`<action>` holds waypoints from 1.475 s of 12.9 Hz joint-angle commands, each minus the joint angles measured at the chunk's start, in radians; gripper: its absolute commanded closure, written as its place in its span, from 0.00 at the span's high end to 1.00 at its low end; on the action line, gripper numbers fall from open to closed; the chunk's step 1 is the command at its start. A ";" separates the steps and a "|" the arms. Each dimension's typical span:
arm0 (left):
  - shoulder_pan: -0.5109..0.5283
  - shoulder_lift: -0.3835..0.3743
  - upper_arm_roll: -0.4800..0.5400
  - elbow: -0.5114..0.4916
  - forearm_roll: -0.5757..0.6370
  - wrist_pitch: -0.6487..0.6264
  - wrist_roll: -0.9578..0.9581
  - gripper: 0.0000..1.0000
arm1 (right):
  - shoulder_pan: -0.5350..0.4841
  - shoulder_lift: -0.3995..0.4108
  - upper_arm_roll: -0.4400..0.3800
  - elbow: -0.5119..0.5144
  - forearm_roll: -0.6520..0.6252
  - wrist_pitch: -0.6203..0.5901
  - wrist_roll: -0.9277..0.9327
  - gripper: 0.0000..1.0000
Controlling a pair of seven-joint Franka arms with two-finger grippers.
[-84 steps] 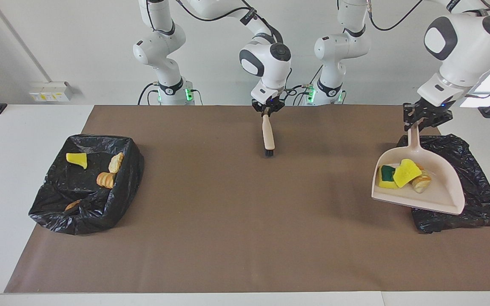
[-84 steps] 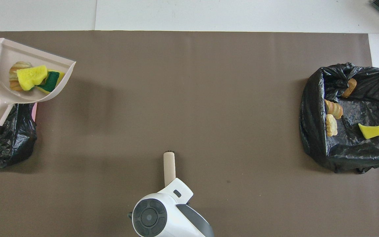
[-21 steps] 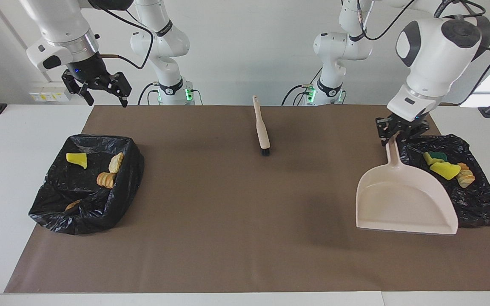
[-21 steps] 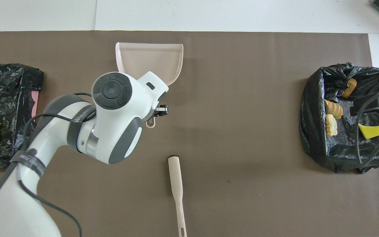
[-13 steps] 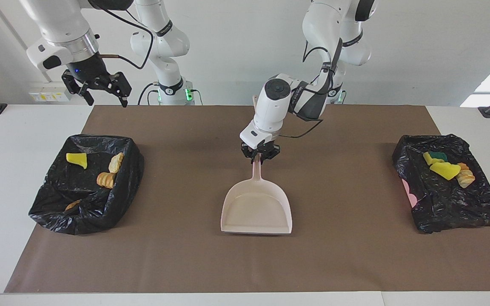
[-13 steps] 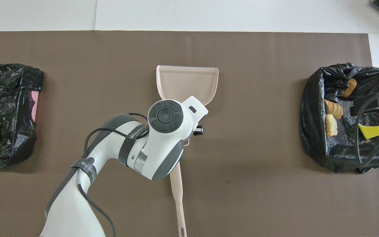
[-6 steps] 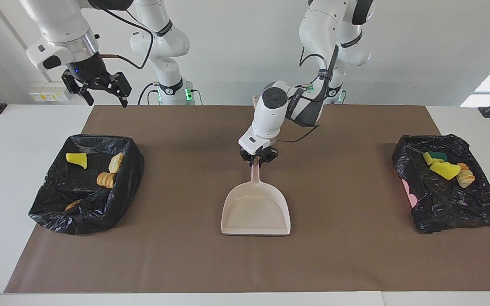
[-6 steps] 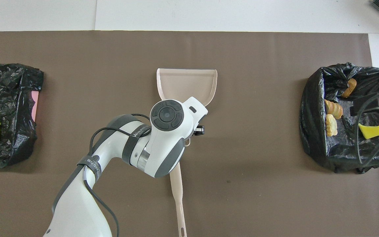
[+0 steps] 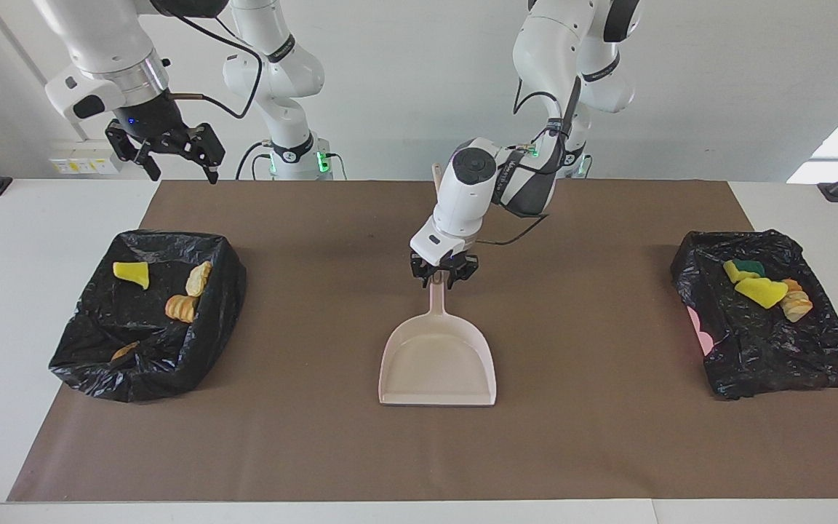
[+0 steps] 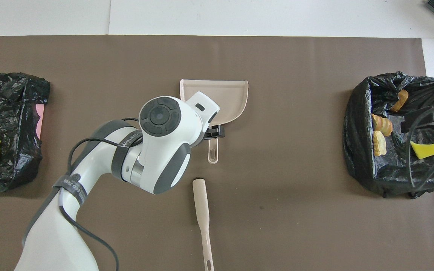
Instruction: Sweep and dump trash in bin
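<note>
Beige plastic dustpan point(image 9: 439, 356) empty, flat mid-desk; left tool point(image 9: 442, 274) spread over handle. Yellow-green sponge and bread trash point(image 9: 762, 289) binned in black-lined bin point(image 9: 812, 356). Right tool point(image 9: 164, 151) spread, waiting. Nothing visibly left.

Robot lab, two Franka arms point(image 9: 463, 189), white table point(image 9: 41, 218), bare walls

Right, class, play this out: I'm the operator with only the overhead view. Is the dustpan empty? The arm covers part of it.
Observer: Yes, the facing view shows the whole dustpan empty, flat on the mat.
Operator: What's in the bin at the left arm's end? It's cut off.
Observer: Yellow and green sponge pieces plus a tan bread lump.
Operator: Is the right gripper down in the other bin?
Observer: No, the right gripper hangs open well above it.
</note>
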 commanded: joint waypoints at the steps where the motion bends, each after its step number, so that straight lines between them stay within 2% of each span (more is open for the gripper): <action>1: 0.076 -0.075 0.013 -0.010 0.044 -0.078 0.027 1.00 | -0.008 -0.012 0.004 -0.014 0.019 -0.002 0.009 1.00; 5: 0.236 -0.192 0.013 -0.013 0.056 -0.252 0.221 1.00 | -0.008 -0.012 0.004 -0.014 0.020 -0.002 0.009 1.00; 10: 0.388 -0.273 0.013 -0.022 0.056 -0.420 0.428 1.00 | -0.008 -0.012 0.004 -0.014 0.020 -0.002 0.009 1.00; 14: 0.501 -0.287 0.013 -0.024 0.105 -0.468 0.530 1.00 | -0.008 -0.012 0.002 -0.014 0.019 -0.001 0.009 1.00; 19: 0.656 -0.327 0.013 -0.019 0.108 -0.506 0.737 1.00 | -0.011 -0.012 0.004 -0.015 0.019 -0.007 0.005 1.00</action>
